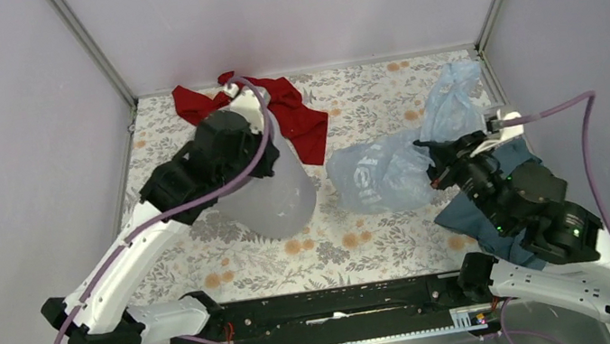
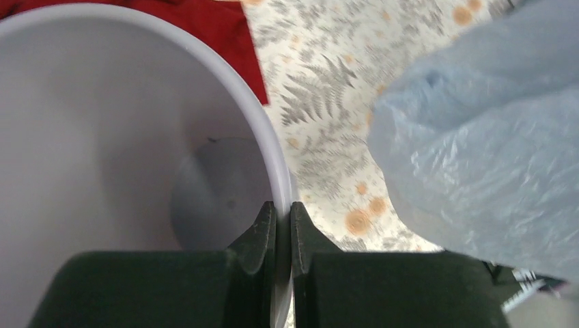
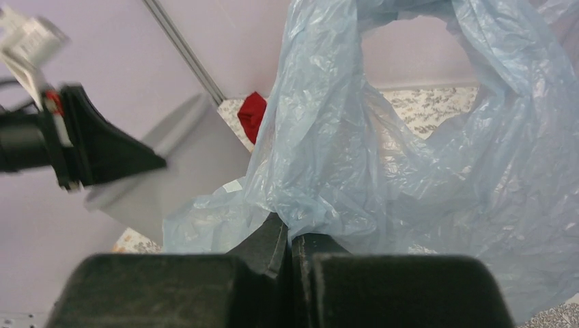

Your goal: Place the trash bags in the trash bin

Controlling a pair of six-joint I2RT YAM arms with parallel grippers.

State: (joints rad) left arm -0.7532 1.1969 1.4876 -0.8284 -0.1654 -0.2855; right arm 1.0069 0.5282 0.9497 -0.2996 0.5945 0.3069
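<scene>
the trash bin [image 1: 280,201], a light grey round bucket with smooth tapering walls, stood tilted left of centre. the trash bag [image 1: 382,175], thin pale blue wrinkled glossy film, sat bunched just right of it, one end raised.

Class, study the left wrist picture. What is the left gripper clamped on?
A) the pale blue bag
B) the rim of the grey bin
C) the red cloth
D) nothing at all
B: the left gripper has one finger inside and one outside the wall of the trash bin, closed on its rim; the trash bag is pinched by the right gripper.
</scene>
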